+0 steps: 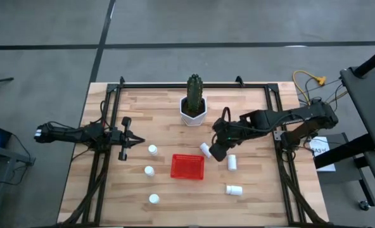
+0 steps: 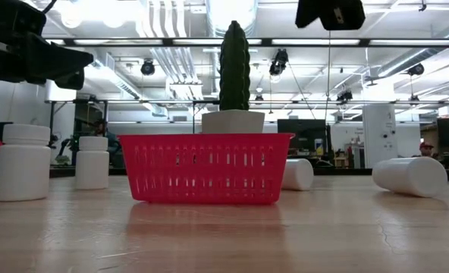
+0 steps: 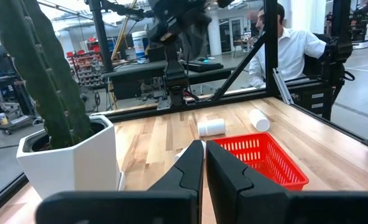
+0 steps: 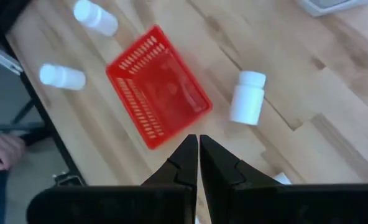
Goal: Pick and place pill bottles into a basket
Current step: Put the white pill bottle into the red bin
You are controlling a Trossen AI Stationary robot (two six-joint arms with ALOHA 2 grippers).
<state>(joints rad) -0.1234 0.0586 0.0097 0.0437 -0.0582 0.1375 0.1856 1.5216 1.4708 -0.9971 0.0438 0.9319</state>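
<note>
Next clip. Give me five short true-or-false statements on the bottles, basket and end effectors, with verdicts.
1. The red basket is empty. True.
2. All six pill bottles stand upright. False: three stand left of the basket, like this bottle; three lie on their sides to its right, like this one.
3. The right end effector is shut and holds nothing. True.
4. The left end effector grips a bottle. False: shut, empty.
5. The cactus pot sits inside the basket. False: it stands behind it.

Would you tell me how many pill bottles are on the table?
6, all outside the red basket: three upright to its left, three lying to its right, one partly under the right gripper.
</note>
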